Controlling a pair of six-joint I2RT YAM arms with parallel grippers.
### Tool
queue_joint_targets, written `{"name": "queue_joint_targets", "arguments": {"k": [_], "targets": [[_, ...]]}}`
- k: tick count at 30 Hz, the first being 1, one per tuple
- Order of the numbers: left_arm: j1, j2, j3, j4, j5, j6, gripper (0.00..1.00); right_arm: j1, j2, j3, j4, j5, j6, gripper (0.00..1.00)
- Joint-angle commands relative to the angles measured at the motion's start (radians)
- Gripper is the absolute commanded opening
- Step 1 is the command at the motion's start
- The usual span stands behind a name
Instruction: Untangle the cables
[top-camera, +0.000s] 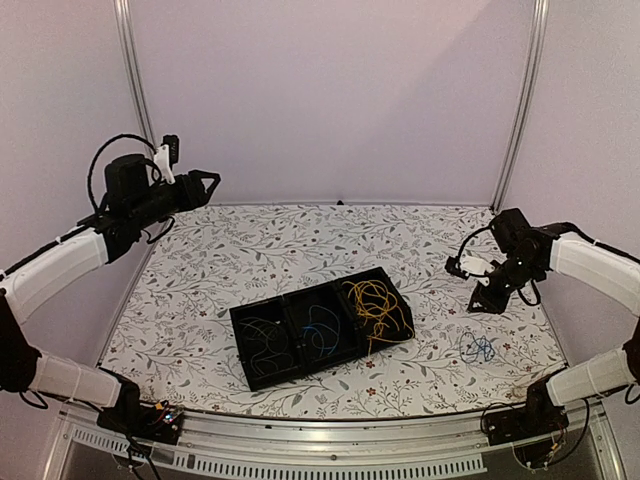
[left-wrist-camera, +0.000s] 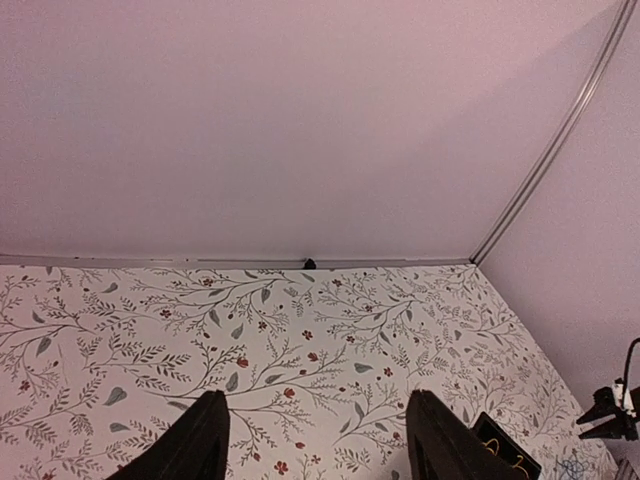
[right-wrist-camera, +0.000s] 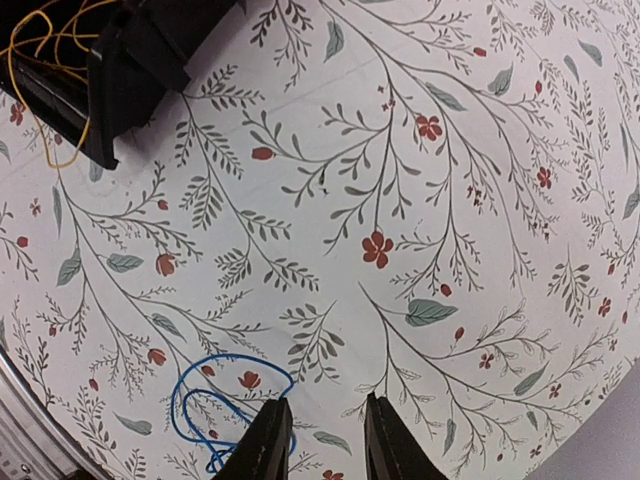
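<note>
A black three-compartment tray (top-camera: 262, 312) sits mid-table. Its right compartment holds a yellow cable tangle (top-camera: 378, 309), its middle one a blue cable (top-camera: 322, 335), its left one a pale cable (top-camera: 266, 345). A loose blue cable (top-camera: 478, 347) lies on the table at the right, also in the right wrist view (right-wrist-camera: 218, 400). My right gripper (top-camera: 484, 300) hovers just above and behind it, open and empty (right-wrist-camera: 318, 432). My left gripper (top-camera: 204, 183) is raised high at the far left, open and empty (left-wrist-camera: 315, 430).
The floral tablecloth (top-camera: 300, 250) covers the table. White back and side walls with metal posts (top-camera: 520, 100) enclose it. The tray corner with yellow cable shows in the right wrist view (right-wrist-camera: 100, 80). A metal rail (top-camera: 320, 425) runs along the near edge.
</note>
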Motion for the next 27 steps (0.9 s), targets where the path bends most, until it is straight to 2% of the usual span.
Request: {"name": "queue_joint_targets", "arguments": {"k": [1, 8, 13, 19, 22, 27], "targets": [[0.006, 0.017, 0.000, 0.021, 0.034, -0.007, 0.62, -0.050, -0.050, -0.053, -0.058, -0.011, -0.055, 0.30], [0.006, 0.021, 0.002, 0.021, 0.041, -0.007, 0.62, -0.058, -0.149, -0.085, -0.176, -0.099, -0.142, 0.45], [0.004, 0.027, 0.004, 0.021, 0.056, -0.002, 0.62, -0.058, -0.149, -0.148, -0.195, -0.119, -0.179, 0.46], [-0.010, 0.041, 0.009, 0.021, 0.073, 0.005, 0.61, -0.059, -0.128, -0.196, -0.104, -0.055, -0.146, 0.46], [-0.020, 0.046, 0.010, 0.019, 0.075, 0.008, 0.61, -0.058, -0.115, -0.206, -0.076, -0.050, -0.134, 0.39], [-0.057, 0.062, 0.019, 0.027, 0.112, 0.032, 0.58, -0.058, -0.097, -0.189, -0.080, -0.060, -0.126, 0.05]]}}
